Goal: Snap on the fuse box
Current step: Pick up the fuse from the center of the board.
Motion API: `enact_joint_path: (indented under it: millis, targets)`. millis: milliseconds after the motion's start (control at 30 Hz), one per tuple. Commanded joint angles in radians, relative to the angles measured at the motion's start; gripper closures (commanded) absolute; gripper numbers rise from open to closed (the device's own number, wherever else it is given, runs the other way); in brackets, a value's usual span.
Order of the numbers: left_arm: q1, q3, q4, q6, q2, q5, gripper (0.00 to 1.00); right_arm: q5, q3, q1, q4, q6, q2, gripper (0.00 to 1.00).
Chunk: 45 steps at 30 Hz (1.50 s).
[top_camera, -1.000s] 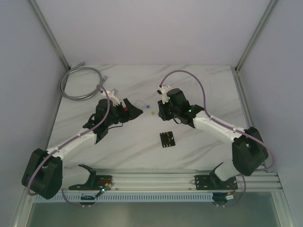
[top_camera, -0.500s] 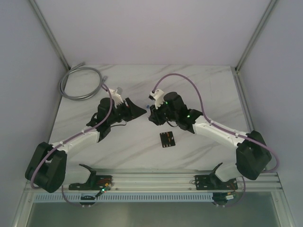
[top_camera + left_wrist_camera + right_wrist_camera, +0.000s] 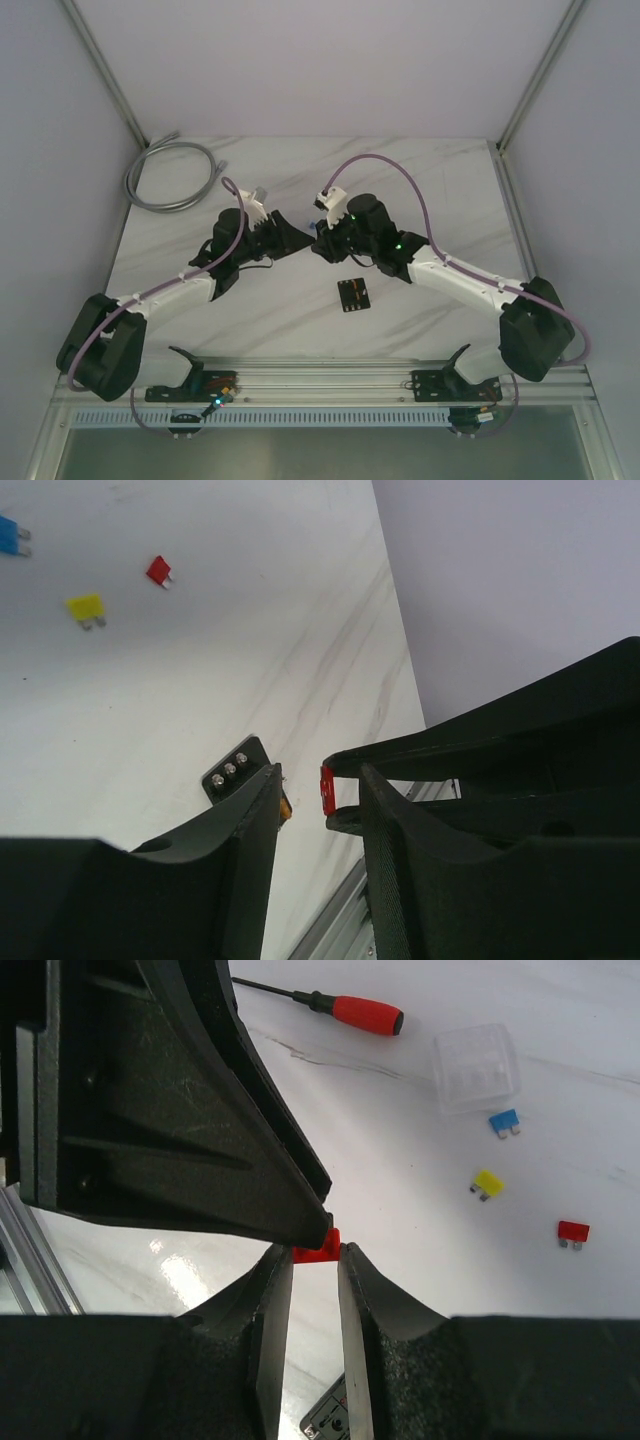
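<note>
The fuse box point(image 3: 352, 294) lies flat on the marble table, apart from both grippers. Its corner shows behind my left finger point(image 3: 232, 771) and at the bottom of the right wrist view point(image 3: 328, 1423). My right gripper point(image 3: 316, 1256) is shut on a small red fuse point(image 3: 318, 1248), held at the fingertips above the table. My left gripper point(image 3: 320, 780) stands open with its jaws on either side of that red fuse point(image 3: 327, 790). The two grippers meet tip to tip point(image 3: 308, 237) behind the fuse box.
A red-handled screwdriver point(image 3: 365, 1015) and a clear square cover point(image 3: 477, 1067) lie beyond the grippers. Loose blue point(image 3: 505, 1122), yellow point(image 3: 487, 1184) and red point(image 3: 573, 1231) fuses lie on the table. A grey cable coil point(image 3: 170, 175) sits at the back left.
My left gripper has moved right to meet the right gripper, and its jaws have narrowed around the red fuse. The right gripper came a little left with the fuse.
</note>
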Motion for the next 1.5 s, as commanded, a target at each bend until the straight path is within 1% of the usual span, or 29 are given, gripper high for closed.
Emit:
enact_joint_path:
  millis: [0, 300, 467, 633, 700, 767, 967, 1033, 1100, 1167, 1300, 1467]
  targets:
    - [-0.011, 0.009, 0.050, -0.011, 0.015, 0.020, 0.55, -0.005, -0.012, 0.005, 0.044, -0.004, -0.031, 0.87]
    - [-0.018, 0.004, 0.052, -0.020, 0.019, 0.012, 0.65, -0.002, -0.026, 0.005, 0.066, 0.002, -0.038, 0.88]
    - [-0.020, 0.006, 0.052, -0.022, 0.014, 0.012, 0.75, 0.000, -0.032, 0.005, 0.085, 0.008, -0.044, 0.88]
    - [-0.020, 0.011, 0.048, -0.027, -0.011, 0.012, 0.90, -0.005, -0.027, 0.005, 0.089, 0.019, -0.056, 0.86]
    - [-0.020, 0.009, 0.045, -0.031, -0.031, 0.006, 0.93, -0.009, -0.027, 0.005, 0.089, 0.031, -0.064, 0.82]
    - [-0.020, 0.010, 0.038, -0.041, -0.056, -0.004, 0.95, -0.009, -0.027, 0.005, 0.092, 0.051, -0.074, 0.74]
    - [-0.024, 0.025, 0.018, -0.056, -0.139, -0.046, 0.96, 0.019, -0.045, 0.006, 0.130, 0.177, -0.151, 0.60]
    - [-0.025, 0.026, 0.021, -0.075, -0.164, -0.058, 0.96, 0.018, -0.066, 0.005, 0.171, 0.246, -0.183, 0.58]
    - [-0.026, 0.028, 0.028, -0.098, -0.188, -0.068, 0.96, 0.023, -0.095, 0.005, 0.225, 0.322, -0.217, 0.53]
    - [-0.030, 0.026, 0.042, -0.122, -0.213, -0.079, 0.96, 0.031, -0.131, 0.004, 0.293, 0.409, -0.252, 0.51]
    - [-0.040, 0.026, 0.081, -0.173, -0.247, -0.089, 0.96, 0.026, -0.229, 0.004, 0.502, 0.616, -0.299, 0.50]
    - [-0.092, -0.010, 0.176, -0.233, -0.278, -0.117, 0.96, -0.027, -0.303, 0.005, 0.739, 0.773, -0.284, 0.51]
